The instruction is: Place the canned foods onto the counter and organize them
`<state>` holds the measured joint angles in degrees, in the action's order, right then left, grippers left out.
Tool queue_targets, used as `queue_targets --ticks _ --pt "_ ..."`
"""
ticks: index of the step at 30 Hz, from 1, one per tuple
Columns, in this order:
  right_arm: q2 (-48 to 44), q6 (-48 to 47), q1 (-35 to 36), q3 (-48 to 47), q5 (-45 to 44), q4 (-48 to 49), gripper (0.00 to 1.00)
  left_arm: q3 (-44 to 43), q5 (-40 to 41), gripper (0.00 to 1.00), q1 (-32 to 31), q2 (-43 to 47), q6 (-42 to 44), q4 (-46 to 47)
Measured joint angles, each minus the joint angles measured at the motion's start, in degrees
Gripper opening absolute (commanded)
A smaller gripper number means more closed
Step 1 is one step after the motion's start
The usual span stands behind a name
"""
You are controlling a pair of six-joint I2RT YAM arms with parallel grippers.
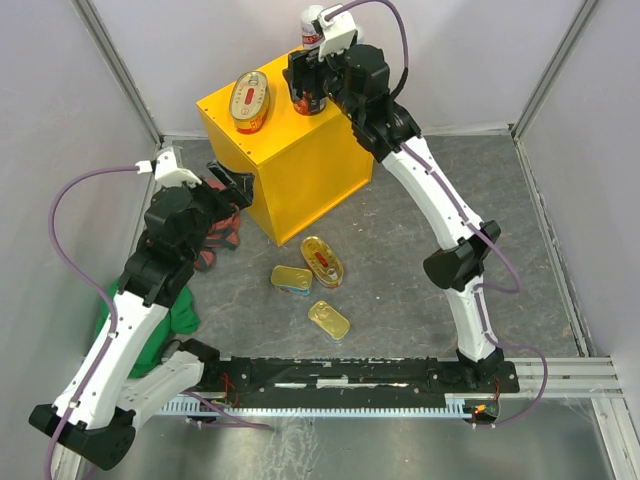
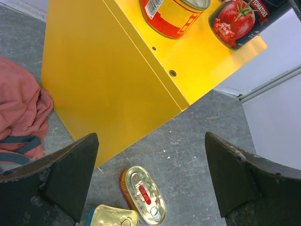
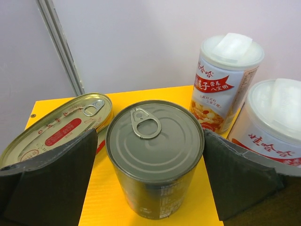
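Note:
On the yellow counter (image 1: 300, 170) stand a dark round can (image 3: 155, 141), an oval gold tin (image 3: 56, 127) and two tall white-topped cans (image 3: 225, 80) (image 3: 273, 117). My right gripper (image 3: 150, 174) is open and straddles the dark can (image 1: 308, 98): there is a gap at its left finger, while the right finger sits close against the rim. My left gripper (image 2: 150, 174) is held nearly level, open and empty, high beside the counter's side (image 2: 94, 80). An oval gold tin (image 2: 145, 195) and a rectangular gold tin (image 2: 113, 216) lie on the floor below it. Another rectangular tin (image 1: 329, 320) lies nearer the arms.
A red cloth (image 1: 215, 240) lies on the grey floor left of the counter, under my left arm. A green cloth (image 1: 180, 310) lies nearer the front left. Pale walls close in the back and both sides. A black rail (image 1: 350, 385) runs along the near edge.

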<state>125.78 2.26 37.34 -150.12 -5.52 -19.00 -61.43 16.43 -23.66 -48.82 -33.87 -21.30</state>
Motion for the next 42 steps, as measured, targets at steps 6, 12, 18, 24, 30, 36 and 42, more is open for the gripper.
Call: queue_targets --ticks 6,12,18,24,30,36,42 --pt "-5.49 -0.22 0.04 4.61 0.39 1.09 0.99 0.0 0.22 1.0 0.0 -0.04 0.0 0.66" --pt "-12.9 -1.03 0.22 12.04 -0.11 2.99 0.74 0.0 1.44 0.99 0.0 -0.52 0.0 1.46" --pt "-19.67 -0.92 0.42 20.61 -0.79 3.96 0.26 -0.02 2.58 0.98 0.0 -1.6 -0.02 2.34" --pt "-20.68 0.31 0.42 24.17 -0.74 3.26 0.21 -1.36 3.54 0.97 0.0 -4.24 -0.02 2.69" --pt "-19.82 2.03 0.42 25.16 -0.39 2.08 0.2 -3.85 5.01 0.97 0.0 -6.75 0.0 3.19" --pt "-17.66 3.85 0.42 25.24 0.87 1.84 0.2 -6.67 7.06 0.97 0.0 -8.76 0.02 4.33" --pt "-15.43 5.51 0.42 25.66 1.9 1.84 0.21 -8.46 8.57 0.97 0.0 -11.06 0.09 5.2"
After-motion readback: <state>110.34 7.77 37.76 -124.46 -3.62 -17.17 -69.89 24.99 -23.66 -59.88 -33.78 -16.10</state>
